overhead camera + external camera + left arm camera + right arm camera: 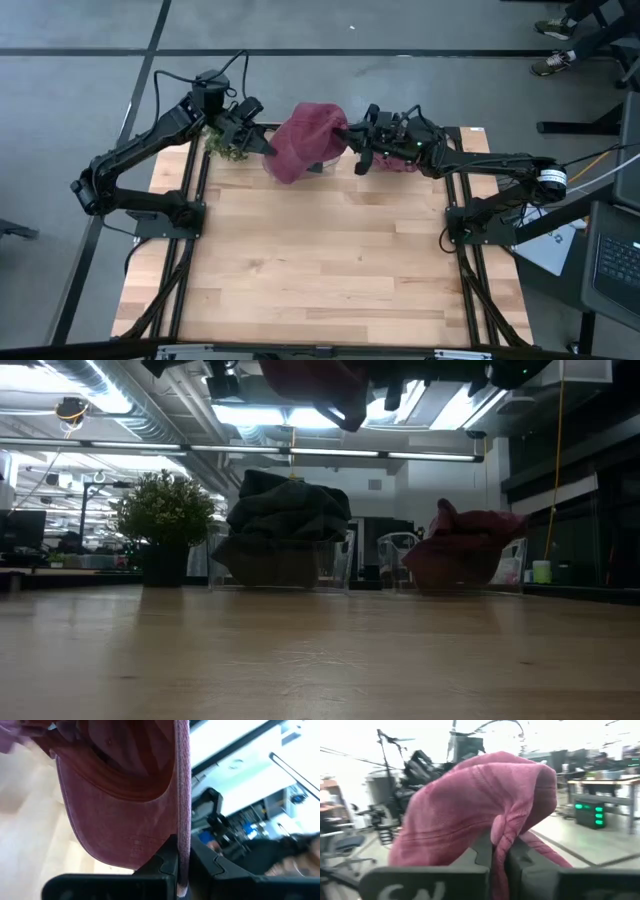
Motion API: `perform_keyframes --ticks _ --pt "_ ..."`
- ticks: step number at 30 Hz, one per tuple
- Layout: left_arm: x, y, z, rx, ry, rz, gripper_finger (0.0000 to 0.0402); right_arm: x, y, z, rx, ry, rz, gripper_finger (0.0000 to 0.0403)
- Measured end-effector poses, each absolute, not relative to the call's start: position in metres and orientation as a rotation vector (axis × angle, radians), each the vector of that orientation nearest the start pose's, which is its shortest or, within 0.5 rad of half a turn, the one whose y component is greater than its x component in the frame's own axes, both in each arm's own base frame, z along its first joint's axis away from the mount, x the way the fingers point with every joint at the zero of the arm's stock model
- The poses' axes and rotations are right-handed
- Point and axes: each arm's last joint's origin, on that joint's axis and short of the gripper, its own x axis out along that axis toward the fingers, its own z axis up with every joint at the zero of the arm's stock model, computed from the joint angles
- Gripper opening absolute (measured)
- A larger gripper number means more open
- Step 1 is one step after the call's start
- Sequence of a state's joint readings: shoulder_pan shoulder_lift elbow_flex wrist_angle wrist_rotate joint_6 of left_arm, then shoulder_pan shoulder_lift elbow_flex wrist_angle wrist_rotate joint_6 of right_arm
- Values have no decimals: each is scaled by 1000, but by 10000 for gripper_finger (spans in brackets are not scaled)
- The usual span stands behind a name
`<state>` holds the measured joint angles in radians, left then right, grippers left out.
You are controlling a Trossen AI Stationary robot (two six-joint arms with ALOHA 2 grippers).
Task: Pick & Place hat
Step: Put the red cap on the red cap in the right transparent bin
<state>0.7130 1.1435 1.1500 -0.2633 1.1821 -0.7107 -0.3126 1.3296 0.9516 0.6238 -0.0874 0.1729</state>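
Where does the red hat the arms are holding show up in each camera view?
High: hat at the table's far edge, between both end effectors.
Low: top centre, hanging dark.
Left wrist: brim left of centre, fingers shut on it.
Right wrist: centre, fingers shut on it.
Shared landmark: plant, high and low views.

Potted plant point(166, 525) far-left; two clear bins point(283, 565) behind
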Motion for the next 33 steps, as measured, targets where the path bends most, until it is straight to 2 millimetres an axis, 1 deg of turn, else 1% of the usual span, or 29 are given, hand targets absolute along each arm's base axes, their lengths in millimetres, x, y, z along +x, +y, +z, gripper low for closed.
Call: perform_keyframes --ticks 4,8,11,14,17,20,23,27,30,33 --pt "189 131 386 -902 332 -487 17 278 -86 358 167 -287 -89 32" --pt "187 131 387 -903 347 -554 17 267 -83 369 208 -298 108 15" --pt "187 131 387 -895 343 -552 17 258 -80 376 234 -296 253 14" --pt "188 132 387 -880 332 -532 17 255 -79 381 257 -297 369 20" --pt "192 128 387 -829 315 -509 18 253 -77 384 267 -301 426 23" --pt "196 124 387 -772 301 -501 22 251 -76 391 256 -302 458 15" --pt "201 116 389 -731 299 -552 42 248 -74 399 224 -319 505 12" --pt "206 108 391 -701 293 -584 84 244 -71 411 220 -323 578 16" --pt "207 106 391 -689 288 -568 119 244 -70 416 243 -293 625 16" --pt "209 106 391 -654 269 -522 151 241 -69 426 259 -302 650 14"
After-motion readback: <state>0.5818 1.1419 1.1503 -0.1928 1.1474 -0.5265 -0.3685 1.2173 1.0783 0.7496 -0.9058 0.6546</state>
